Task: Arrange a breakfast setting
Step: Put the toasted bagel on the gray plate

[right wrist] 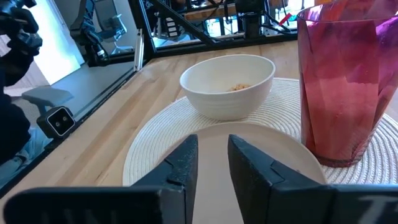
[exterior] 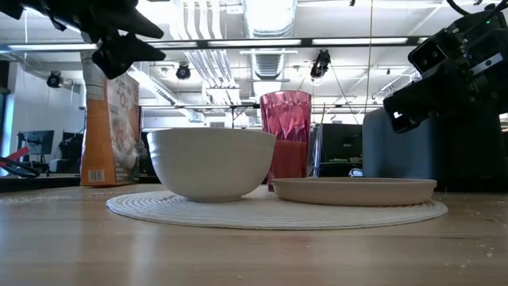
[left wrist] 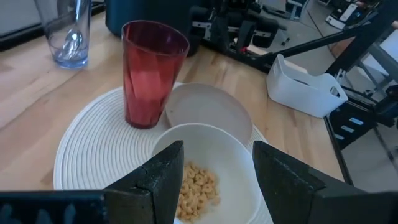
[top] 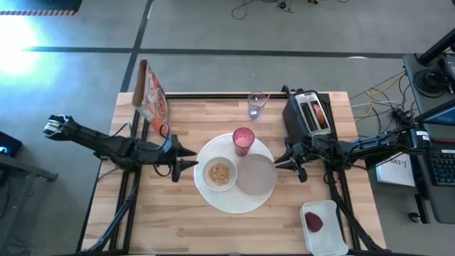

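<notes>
Pink cup (top: 243,140), unlabelled, cereal box (top: 151,97) print unreadable

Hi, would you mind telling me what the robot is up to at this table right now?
It is laying out breakfast. The big round white placemat already carries a small white bowl of cereal, a small pale round plate and a pink cup. The left gripper hangs open beside the bowl and the right gripper beside the small plate; neither holds anything. A dark-red fruit waits on the white tray.
</notes>
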Tool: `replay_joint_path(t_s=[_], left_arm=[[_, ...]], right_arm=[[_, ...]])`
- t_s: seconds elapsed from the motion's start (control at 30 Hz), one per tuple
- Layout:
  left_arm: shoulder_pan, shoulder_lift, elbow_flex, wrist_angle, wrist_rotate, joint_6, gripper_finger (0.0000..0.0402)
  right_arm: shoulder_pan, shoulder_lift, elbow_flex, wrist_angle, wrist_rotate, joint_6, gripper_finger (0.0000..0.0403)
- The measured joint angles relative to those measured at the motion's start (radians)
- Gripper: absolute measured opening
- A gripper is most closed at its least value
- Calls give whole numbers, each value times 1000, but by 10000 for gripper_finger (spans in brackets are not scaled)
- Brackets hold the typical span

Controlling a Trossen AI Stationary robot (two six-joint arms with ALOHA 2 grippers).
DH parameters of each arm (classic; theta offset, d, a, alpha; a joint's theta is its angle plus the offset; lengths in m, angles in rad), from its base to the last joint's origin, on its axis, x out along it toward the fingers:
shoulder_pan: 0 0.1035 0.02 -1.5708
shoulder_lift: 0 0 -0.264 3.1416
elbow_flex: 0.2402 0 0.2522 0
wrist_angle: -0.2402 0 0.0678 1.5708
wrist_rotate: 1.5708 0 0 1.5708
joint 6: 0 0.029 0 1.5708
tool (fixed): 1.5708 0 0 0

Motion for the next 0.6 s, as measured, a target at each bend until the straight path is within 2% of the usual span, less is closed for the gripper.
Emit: replay_joint_path(t_s=[0.6], left_arm=[[0,4,0,102,26,44,176]], right_arm=[[-3,0,0,-20,26,0,73]])
